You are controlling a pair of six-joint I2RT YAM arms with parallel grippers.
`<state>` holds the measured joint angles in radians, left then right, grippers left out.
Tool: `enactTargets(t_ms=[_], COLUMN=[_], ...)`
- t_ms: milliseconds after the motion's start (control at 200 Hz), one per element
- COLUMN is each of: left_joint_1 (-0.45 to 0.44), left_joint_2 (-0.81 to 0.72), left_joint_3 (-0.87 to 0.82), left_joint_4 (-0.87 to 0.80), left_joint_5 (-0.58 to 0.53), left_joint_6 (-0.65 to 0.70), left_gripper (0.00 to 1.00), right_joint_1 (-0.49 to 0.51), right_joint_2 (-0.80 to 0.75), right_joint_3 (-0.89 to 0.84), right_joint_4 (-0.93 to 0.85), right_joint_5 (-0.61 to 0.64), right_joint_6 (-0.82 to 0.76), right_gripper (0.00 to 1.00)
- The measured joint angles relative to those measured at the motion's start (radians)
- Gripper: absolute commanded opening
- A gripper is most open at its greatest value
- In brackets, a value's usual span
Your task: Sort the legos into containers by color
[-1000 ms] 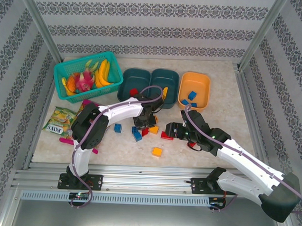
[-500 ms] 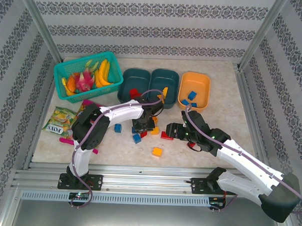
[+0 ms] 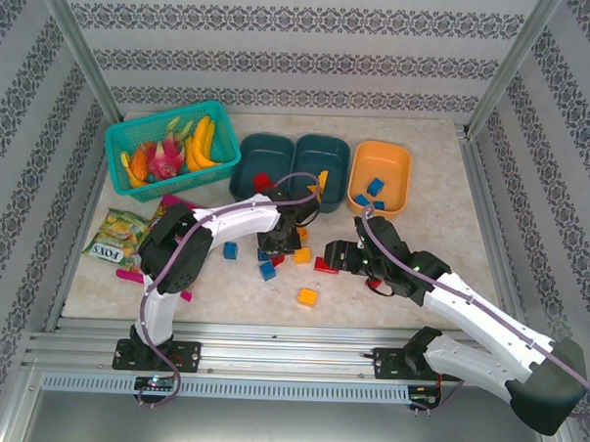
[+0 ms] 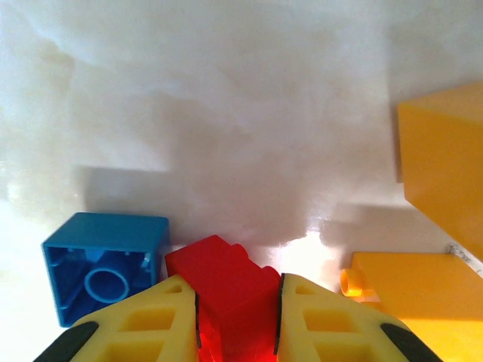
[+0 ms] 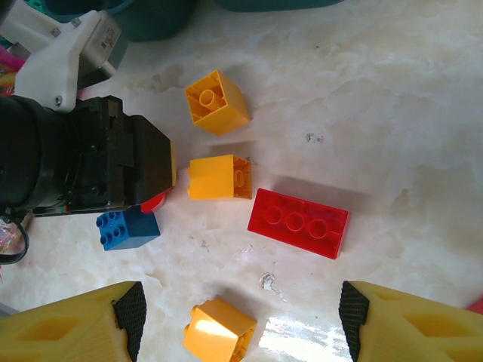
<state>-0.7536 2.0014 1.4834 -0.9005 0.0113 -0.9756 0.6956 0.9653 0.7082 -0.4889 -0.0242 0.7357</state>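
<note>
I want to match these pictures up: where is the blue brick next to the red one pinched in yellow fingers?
Top view: blue brick, near centre, at the left gripper's tip.
Left wrist: bottom left, beside the yellow fingers.
Right wrist: lower left, under that gripper.
Shared landmark: the red brick beside it.

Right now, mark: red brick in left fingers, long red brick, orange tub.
held red brick (image 4: 232, 290): left wrist view, top face
long red brick (image 5: 299, 223): right wrist view, studded top
orange tub (image 3: 394, 162): top external view, bare floor
</note>
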Motion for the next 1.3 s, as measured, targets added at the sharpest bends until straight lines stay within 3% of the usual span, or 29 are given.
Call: enactTargets(t_ms=[270, 515, 709, 1039, 1184, 1299], left_joint_1=[0.043, 0.232, 0.344, 0.364, 0.367, 0.368], left_joint_2=[-0.074, -0.061, 0.100, 0.317, 0.331, 0.336], left_joint_3=[0.159, 0.341, 0.494, 0.655, 0.655, 0.655], left_joint_4=[-0.067, -0.081, -0.087, -0.111, -0.119, -0.126], left_joint_5=[-0.057, -0.081, -0.115, -0.190, -0.200, -0.199], left_joint_6=[0.059, 0.164, 0.257, 0.413, 0.435, 0.448], left_gripper=[0.16, 0.16, 0.16, 0.17, 0.24, 0.36], right_joint_1=[-0.001, -0.036, -0.087, -0.103, -0.105, -0.105], right_joint_2=[0.032, 0.190, 0.338, 0.410, 0.408, 0.404], right_joint_3=[0.101, 0.241, 0.320, 0.386, 0.367, 0.354], right_joint_4=[-0.006, 0.131, 0.266, 0.320, 0.322, 0.319], right_joint_5=[-0.001, -0.063, -0.131, -0.180, -0.180, -0.180], right_joint_6=[-0.001, -0.003, 0.048, 0.090, 0.104, 0.104], right_gripper=[0.71, 0.71, 0.72, 0.72, 0.72, 0.72])
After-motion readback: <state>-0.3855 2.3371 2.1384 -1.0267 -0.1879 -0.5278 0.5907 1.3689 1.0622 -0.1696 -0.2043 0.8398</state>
